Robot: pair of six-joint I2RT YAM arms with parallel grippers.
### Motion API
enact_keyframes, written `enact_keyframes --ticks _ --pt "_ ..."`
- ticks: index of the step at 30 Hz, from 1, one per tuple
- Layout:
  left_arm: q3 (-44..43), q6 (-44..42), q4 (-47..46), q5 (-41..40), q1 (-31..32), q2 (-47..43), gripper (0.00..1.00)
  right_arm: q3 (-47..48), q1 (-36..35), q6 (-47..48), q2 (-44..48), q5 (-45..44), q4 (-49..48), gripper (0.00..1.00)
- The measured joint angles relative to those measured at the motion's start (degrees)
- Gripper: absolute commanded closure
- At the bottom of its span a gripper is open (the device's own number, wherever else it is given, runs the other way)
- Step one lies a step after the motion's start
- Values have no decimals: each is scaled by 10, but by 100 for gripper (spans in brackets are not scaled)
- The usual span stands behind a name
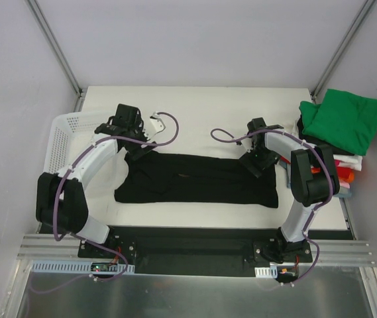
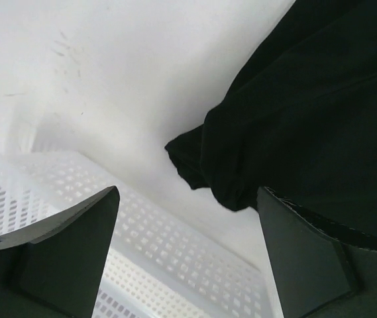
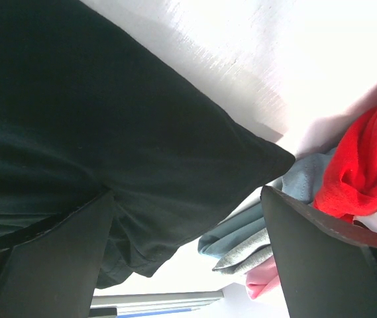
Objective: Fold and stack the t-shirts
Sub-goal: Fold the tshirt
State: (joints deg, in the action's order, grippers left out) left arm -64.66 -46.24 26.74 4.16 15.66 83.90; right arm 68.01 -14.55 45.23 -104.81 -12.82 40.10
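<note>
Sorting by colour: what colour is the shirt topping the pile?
The shirt is green, clearest in the top view.

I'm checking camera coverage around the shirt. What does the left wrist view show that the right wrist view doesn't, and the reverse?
Only the left wrist view: the white mesh basket, near the shirt's bunched edge. Only the right wrist view: the pile of shirts, with red, grey-blue and pink cloth showing. Both: the black t-shirt on the white table, framed by open fingers, the left fingers and the right fingers.
</note>
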Motion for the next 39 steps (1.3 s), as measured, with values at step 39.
enact_keyframes --ticks 39 --pt "-58 49 0 72 2 182 1 20 -24 -2 -1 -51 2 3"
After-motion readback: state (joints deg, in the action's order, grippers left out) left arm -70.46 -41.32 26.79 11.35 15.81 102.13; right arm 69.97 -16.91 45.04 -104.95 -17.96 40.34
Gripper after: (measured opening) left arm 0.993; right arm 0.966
